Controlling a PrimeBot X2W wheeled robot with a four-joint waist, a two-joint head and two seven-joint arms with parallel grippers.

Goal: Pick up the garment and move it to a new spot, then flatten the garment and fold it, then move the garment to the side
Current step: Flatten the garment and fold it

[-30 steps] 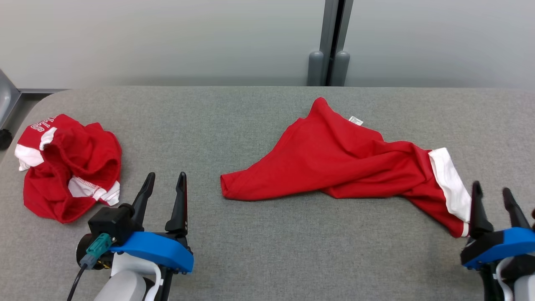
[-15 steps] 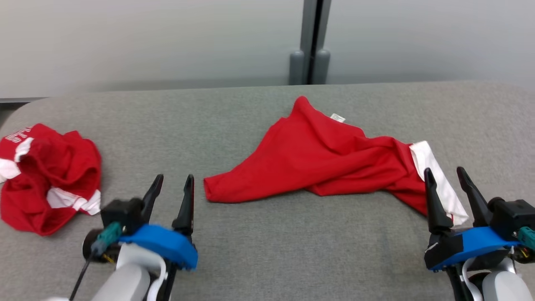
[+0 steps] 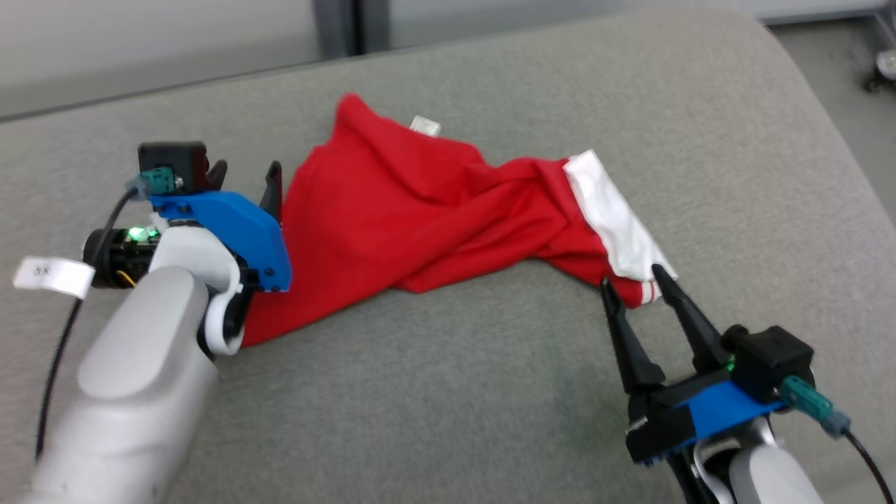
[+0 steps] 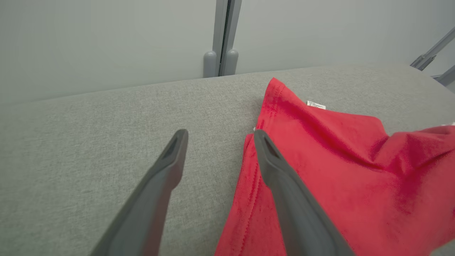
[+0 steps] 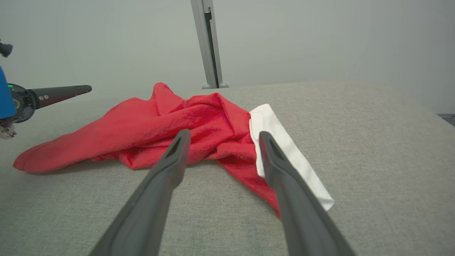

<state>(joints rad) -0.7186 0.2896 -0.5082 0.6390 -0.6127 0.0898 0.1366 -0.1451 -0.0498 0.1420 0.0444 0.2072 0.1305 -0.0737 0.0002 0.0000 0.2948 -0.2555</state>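
wall [image 4: 106, 35] pale grey | post [image 4: 222, 35] grey, upright | table [image 3: 448, 420] grey fabric

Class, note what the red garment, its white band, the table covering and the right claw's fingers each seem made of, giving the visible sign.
Red garment: soft knit fabric, perhaps cotton; matte, creased, with stitched hems. White band: similar matte knit, folds softly. Table covering: grey speckled textile, woven or felt-like, matte. Right claw fingers: smooth, dark, rigid-looking, likely moulded plastic.

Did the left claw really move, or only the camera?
Yes. Against the red garment, which lies as before, the left claw has gone forward and right: earlier clear of its near left corner, now alongside its left edge.
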